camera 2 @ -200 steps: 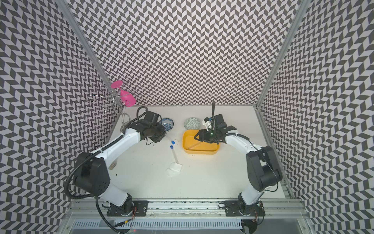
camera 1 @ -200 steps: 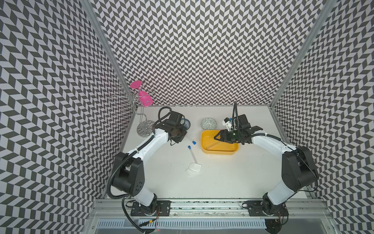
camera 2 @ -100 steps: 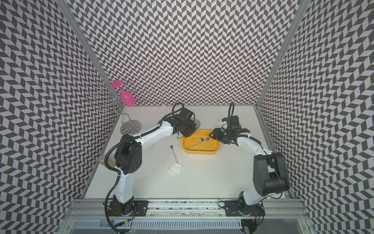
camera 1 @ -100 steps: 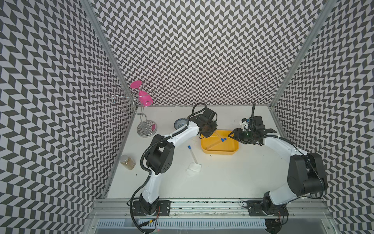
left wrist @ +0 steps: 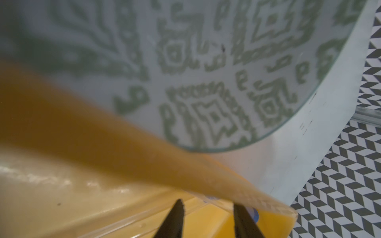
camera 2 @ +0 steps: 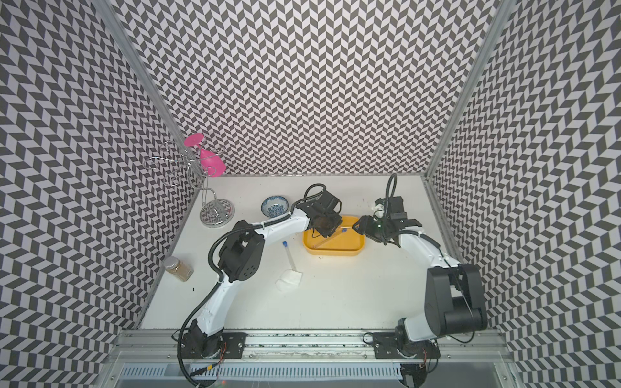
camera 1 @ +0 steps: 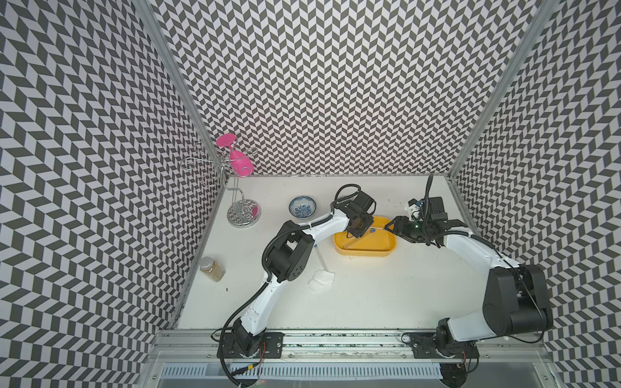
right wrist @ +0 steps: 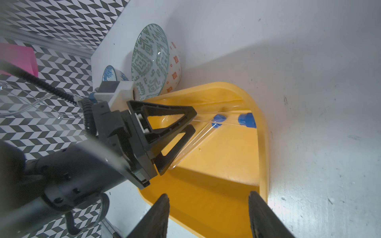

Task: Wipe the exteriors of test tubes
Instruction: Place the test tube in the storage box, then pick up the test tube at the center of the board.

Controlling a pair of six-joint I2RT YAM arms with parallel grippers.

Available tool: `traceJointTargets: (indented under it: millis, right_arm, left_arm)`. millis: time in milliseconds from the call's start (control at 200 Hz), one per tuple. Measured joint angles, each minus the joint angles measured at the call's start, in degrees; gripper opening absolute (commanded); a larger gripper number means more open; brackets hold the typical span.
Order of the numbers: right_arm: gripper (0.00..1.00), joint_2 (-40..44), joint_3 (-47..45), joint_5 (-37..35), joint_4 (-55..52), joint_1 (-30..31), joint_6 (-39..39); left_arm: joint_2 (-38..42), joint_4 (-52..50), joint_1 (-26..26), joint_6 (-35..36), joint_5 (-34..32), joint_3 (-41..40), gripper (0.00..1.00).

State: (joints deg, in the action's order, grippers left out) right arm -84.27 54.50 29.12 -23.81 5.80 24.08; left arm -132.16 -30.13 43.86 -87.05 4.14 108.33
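The white table carried a yellow tray at centre, a blue bowl and wire rack further left, a jar at the left edge, and a test tube beside a tissue.

The yellow tray looks like smooth, glossy plastic; the test tubes are clear and shiny (blue caps matt). The patterned bowl is glazed, the white table matt and scuffed, the wire stand polished metal.

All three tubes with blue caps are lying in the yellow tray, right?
Not quite. Only two tubes lie in the yellow tray, as the right wrist view shows. The third tube lies on the table, one end by the white tissue, as a top view shows.
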Motion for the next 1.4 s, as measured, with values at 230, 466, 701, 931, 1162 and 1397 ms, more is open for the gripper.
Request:
traceJointTargets:
  millis: [230, 466, 701, 931, 1162, 1397]
  right_arm:
    - [0.6, 0.83, 0.11, -0.46, -0.07, 1.11, 0.0]
    - [0.6, 1.09, 2.67, -3.34, -1.09, 11.13, -0.76]
    - [0.6, 1.07, 3.32, -5.35, -1.66, 20.13, -2.03]
    - [0.6, 1.2, 2.54, -5.88, -1.44, 21.94, -2.01]
    - [0.6, 4.04, -0.55, -6.84, -1.46, 22.23, -1.68]
    - [0.6, 5.18, -2.4, -7.34, -1.22, 22.38, -0.61]
  left_arm:
    - [3.45, -2.71, -0.5, 6.34, -1.4, 3.1, 0.83]
    - [19.26, -8.11, -3.67, 14.6, -7.19, -2.21, 0.82]
    - [31.43, -9.16, -15.78, 23.74, -7.32, -17.03, 0.73]
    - [24.13, -10.21, -19.3, 30.4, -4.31, -27.69, 0.74]
    - [22.21, -10.03, -17.33, 33.09, -1.99, -30.67, 0.73]
    - [20.68, -9.77, -16.83, 34.07, -1.2, -30.67, 0.66]
